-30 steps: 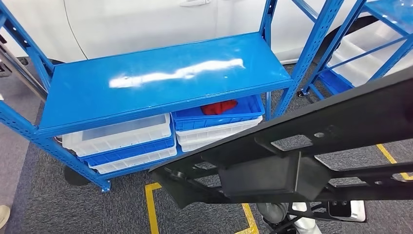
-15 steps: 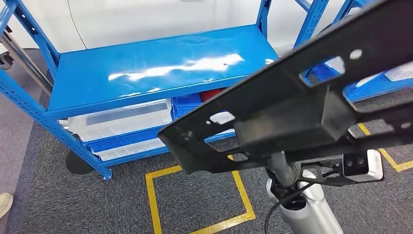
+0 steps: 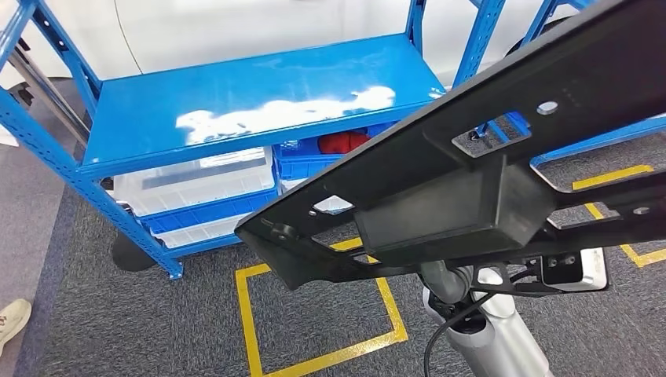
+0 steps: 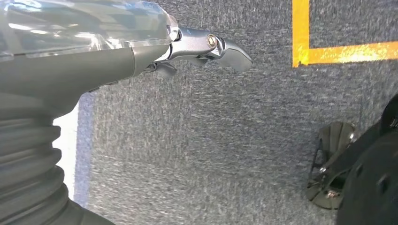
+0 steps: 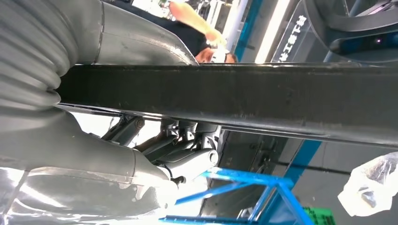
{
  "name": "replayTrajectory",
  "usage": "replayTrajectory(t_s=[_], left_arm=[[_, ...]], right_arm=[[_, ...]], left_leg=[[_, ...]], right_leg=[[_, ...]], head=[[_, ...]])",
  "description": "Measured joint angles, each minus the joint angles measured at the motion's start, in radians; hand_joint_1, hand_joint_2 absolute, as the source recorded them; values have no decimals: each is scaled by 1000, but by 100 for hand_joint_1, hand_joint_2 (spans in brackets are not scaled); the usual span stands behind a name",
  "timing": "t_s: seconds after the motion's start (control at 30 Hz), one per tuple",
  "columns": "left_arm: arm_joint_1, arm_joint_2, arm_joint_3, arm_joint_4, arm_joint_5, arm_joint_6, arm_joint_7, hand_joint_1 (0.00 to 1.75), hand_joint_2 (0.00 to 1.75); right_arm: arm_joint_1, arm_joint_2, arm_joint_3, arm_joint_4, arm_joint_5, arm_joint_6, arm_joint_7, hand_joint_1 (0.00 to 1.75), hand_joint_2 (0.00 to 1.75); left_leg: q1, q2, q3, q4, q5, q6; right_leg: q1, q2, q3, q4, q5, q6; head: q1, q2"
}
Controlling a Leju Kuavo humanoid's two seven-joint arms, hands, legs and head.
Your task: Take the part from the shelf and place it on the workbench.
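Carrying the part (image 3: 487, 181) in our right hand (image 5: 155, 159), fingers clamped under it, we hold its long axis slanted before us above the floor; the workbench isn't visible, the left hand (image 4: 206, 47) carries nothing.

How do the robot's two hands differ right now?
The right hand grips the long black part, carrying it raised; the left hand holds nothing. The left hand hangs over grey carpet; the right is lifted near the blue shelf. Both have grey ribbed wrist covers.
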Motion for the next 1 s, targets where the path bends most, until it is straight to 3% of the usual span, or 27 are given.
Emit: replayTrajectory(t_s=[0.13,0.2,0.27,0.3,0.33,0.37,0.4,0.47,0.5,0.53,0.6,0.67,0.77,0.8,0.83,0.87,0.9,0.93,1.0], left_arm=[[1,-1,18,0,0,-3,-2,0,175],[0,-2,21,0,0,-5,-2,0,175],[1,-2,23,0,0,-7,-2,0,175],[3,-2,23,0,0,-8,-2,0,175],[4,-3,23,0,0,-9,-2,0,175],[5,-3,23,0,0,-10,-2,0,175],[6,-4,23,0,0,-11,-3,0,175],[8,-5,23,0,0,-12,-2,0,175],[9,-5,23,0,0,-13,-1,0,175],[10,-5,23,0,0,-13,2,0,175],[12,-5,23,0,0,-12,13,0,175],[12,-4,23,0,0,-11,23,0,175],[14,-4,23,0,0,-13,31,0,175],[16,-5,23,0,0,-14,33,0,175],[18,-6,23,0,0,-14,34,0,175],[20,-7,23,0,0,-14,36,0,175],[21,-7,23,0,0,-12,37,0,175],[22,-8,23,0,0,-11,40,0,175],[23,-8,23,0,0,-7,45,0,175]], right_arm=[[-18,12,1,6,-18,5,35,175,175],[-27,15,1,7,-23,2,45,175,175],[-29,17,1,7,-21,-3,51,175,175],[-28,17,0,7,-17,-5,53,175,175],[-26,18,-1,7,-11,-6,54,175,175],[-25,19,-3,7,-3,-6,54,175,175],[-25,21,-5,7,7,-6,53,175,175],[-25,24,-11,5,32,-4,42,175,175],[-25,25,-13,4,47,-2,33,175,175],[-25,25,-16,4,63,-1,24,175,175],[-25,26,-21,4,91,-1,9,175,175],[-26,26,-26,4,121,-2,-9,175,175],[-18,25,-31,6,178,-2,-55,175,175],[-11,23,-33,7,197,-2,-71,175,175],[-4,21,-35,8,213,-2,-86,175,175],[2,18,-36,9,227,-2,-99,175,175],[7,16,-38,10,238,-1,-108,175,175],[9,14,-39,9,248,-1,-115,175,175],[12,12,-39,7,262,-2,-122,175,175]], left_leg=[[1,1,-3,-23,12,23],[7,2,-9,-30,25,34],[6,2,-21,-28,33,38],[5,2,-26,-27,36,38],[5,2,-31,-26,38,37],[5,3,-33,-25,40,36],[6,5,-34,-23,41,35],[2,10,-35,-18,41,30],[0,14,-37,-16,41,26],[-2,18,-38,-15,41,20],[-4,33,-40,-15,42,9],[-1,32,-52,12,18,-2],[3,12,-123,186,-84,-11],[4,10,-147,246,-107,-12],[4,8,-157,276,-112,-13],[4,7,-149,266,-97,-12],[4,2,-122,216,-66,-10],[5,-13,-84,144,-32,-6],[6,-54,-27,27,3,2]], right_leg=[[0,2,-11,11,1,24],[-2,4,-42,80,-50,35],[-6,4,-98,212,-121,43],[-8,4,-118,265,-140,45],[-10,4,-122,284,-140,47],[-12,4,-105,261,-121,48],[-13,-1,-71,203,-89,46],[-9,-31,4,63,-40,38],[-5,-43,24,20,-30,32],[-2,-49,30,0,-28,25],[0,-32,23,-3,-21,11],[-4,-17,19,-9,-11,-3],[-4,4,11,-12,-1,-15],[-3,12,7,-11,1,-15],[-2,21,4,-9,3,-14],[-2,31,2,-7,4,-13],[-2,41,1,-4,4,-12],[-3,51,-1,0,4,-10],[-2,70,-9,8,5,-2]], head=[[0,0],[0,0],[0,0],[0,0],[0,0],[0,0],[0,0],[0,0],[0,0],[0,0],[0,0],[0,0],[0,0],[0,0],[0,0],[0,0],[0,0],[0,0],[0,0]])
